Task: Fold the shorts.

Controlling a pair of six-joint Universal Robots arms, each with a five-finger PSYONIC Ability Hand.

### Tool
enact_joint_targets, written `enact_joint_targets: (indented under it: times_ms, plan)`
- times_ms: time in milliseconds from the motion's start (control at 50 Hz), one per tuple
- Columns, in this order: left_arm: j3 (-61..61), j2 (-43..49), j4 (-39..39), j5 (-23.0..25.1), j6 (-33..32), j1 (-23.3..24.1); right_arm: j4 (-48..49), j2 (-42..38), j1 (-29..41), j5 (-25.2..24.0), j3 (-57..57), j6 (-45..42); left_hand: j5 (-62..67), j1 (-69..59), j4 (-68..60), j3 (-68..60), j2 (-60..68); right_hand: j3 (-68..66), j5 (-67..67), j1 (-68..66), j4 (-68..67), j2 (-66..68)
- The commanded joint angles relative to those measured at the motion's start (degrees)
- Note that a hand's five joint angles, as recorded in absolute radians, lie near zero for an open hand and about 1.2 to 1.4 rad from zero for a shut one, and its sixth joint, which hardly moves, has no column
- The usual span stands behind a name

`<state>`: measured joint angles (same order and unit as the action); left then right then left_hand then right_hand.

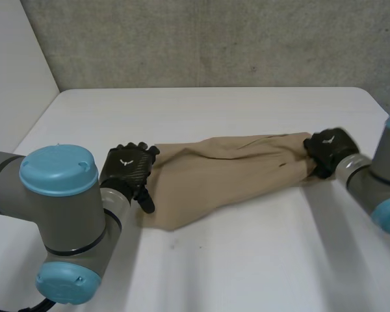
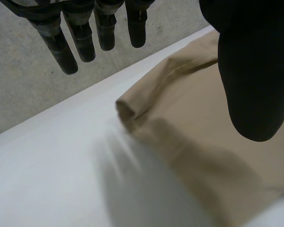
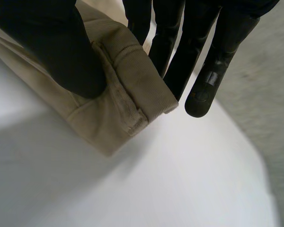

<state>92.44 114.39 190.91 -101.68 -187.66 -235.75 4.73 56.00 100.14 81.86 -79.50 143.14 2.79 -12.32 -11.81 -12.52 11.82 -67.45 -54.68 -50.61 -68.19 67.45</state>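
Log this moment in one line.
left hand: open, at left end of shorts | right hand: pinching right end | shorts: lying between hands on table

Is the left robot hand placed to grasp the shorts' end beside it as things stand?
Probably yes: the left robot hand hovers open right over that end of the shorts, with nothing between them. The right robot hand pinches the other end.
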Motion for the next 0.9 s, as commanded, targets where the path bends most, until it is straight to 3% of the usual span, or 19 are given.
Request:
enact_joint_targets:
  times_ms: [20,160,260,400,460,480,500,620,700,780,900]
  plan:
    - [0.5,-1.4,0.0,0.0,0.0,0.0,-4.3,4.9,-0.8,3.6,1.3,-16.8,-2.8,2.3,1.8,2.5,-1.8,-12.6,-15.3,-29.4,-11.8,12.5]
    - [0.7,-1.8,0.0,-0.1,0.0,0.0,-3.0,3.7,5.0,6.3,6.9,-30.4,-2.8,2.3,1.8,2.5,-1.8,-12.6,-15.3,-29.4,-11.8,12.5]
    - [1.0,-1.9,0.0,-0.2,0.0,-0.1,0.1,-1.8,18.5,-0.5,11.9,-33.4,-2.8,2.3,1.8,2.5,-1.8,-12.6,-15.3,-29.4,-11.8,12.5]
    - [1.1,-3.5,-0.1,-0.6,0.1,-0.8,-0.2,-6.3,28.7,-15.0,11.9,-34.5,-2.8,2.3,1.8,2.5,-1.8,-12.6,-15.3,-29.4,-11.8,12.5]
    - [0.9,-4.4,0.0,-1.9,0.1,-1.3,-0.6,-7.7,29.7,-17.2,11.6,-33.8,-2.8,2.3,1.8,2.5,-1.8,-12.6,-15.3,-29.4,-11.8,12.5]
    - [0.8,-4.6,0.0,-2.3,0.1,-1.6,-1.4,-8.2,29.9,-18.0,11.3,-32.9,-2.8,2.3,1.8,2.5,-1.8,3.0,0.3,-13.8,3.8,-3.0]
    - [0.5,-5.1,0.1,-2.9,0.1,-2.0,-1.8,-8.2,30.0,-18.4,11.3,-32.1,-2.8,2.3,1.8,2.5,-1.8,9.5,6.8,-7.3,10.3,-9.5]
    - [-2.2,-5.2,0.4,-2.9,0.1,-2.8,-3.3,-7.0,29.1,-18.7,11.6,-17.6,-2.8,2.3,1.8,2.5,-1.8,56.8,54.0,40.0,57.5,-56.8]
    - [-5.4,-5.1,0.6,-2.6,-0.2,-3.1,-3.3,0.3,24.7,-18.1,11.6,5.1,-2.8,2.3,1.8,2.5,-1.8,57.4,54.7,40.6,58.2,-57.5]
    - [-9.5,-3.7,0.7,-1.2,-0.3,-2.5,-3.5,3.4,20.5,-17.4,11.6,21.8,-2.8,2.3,1.8,2.5,-1.8,57.4,54.7,40.6,58.2,-57.5]
    - [-18.1,4.6,-1.2,4.6,1.0,0.8,-5.0,2.6,17.2,-14.6,12.2,30.6,-2.2,1.8,1.3,2.0,-1.3,57.4,54.7,40.6,58.2,-57.5]
